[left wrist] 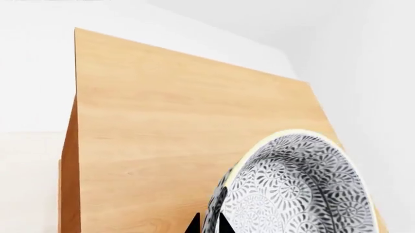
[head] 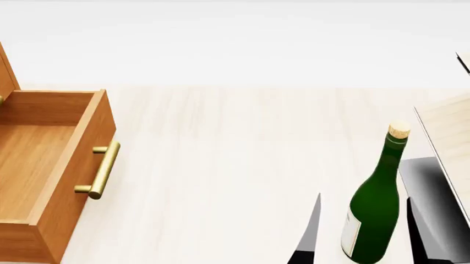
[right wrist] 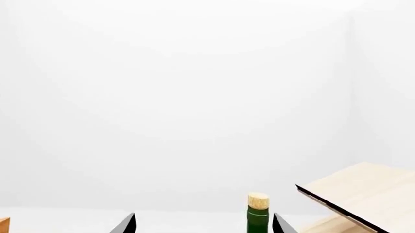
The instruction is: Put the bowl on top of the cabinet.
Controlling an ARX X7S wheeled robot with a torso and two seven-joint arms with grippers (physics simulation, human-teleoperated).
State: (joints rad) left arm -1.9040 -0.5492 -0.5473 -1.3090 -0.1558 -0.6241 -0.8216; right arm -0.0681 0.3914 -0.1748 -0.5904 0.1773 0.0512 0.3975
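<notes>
The bowl (left wrist: 304, 189), white with a fine grey pattern, hangs tilted on its side over the orange-brown cabinet (left wrist: 181, 111). My left gripper (left wrist: 207, 227) is shut on its rim, one black fingertip on each side of the wall. Neither the bowl nor the left gripper shows in the head view. There the cabinet (head: 4, 71) is cut off at the left edge, with one drawer (head: 74, 181) pulled open. My right gripper (head: 364, 242) (right wrist: 204, 228) is open, its fingers empty, with a green bottle (head: 375, 214) standing beyond them.
The drawer's brass bar handle (head: 103, 170) sticks out over the pale table (head: 235, 154). The corked green bottle (right wrist: 257, 213) stands upright at the front right. A pale slanted wooden rack (head: 448, 137) (right wrist: 363, 191) on a dark base (head: 430, 181) stands just right of it.
</notes>
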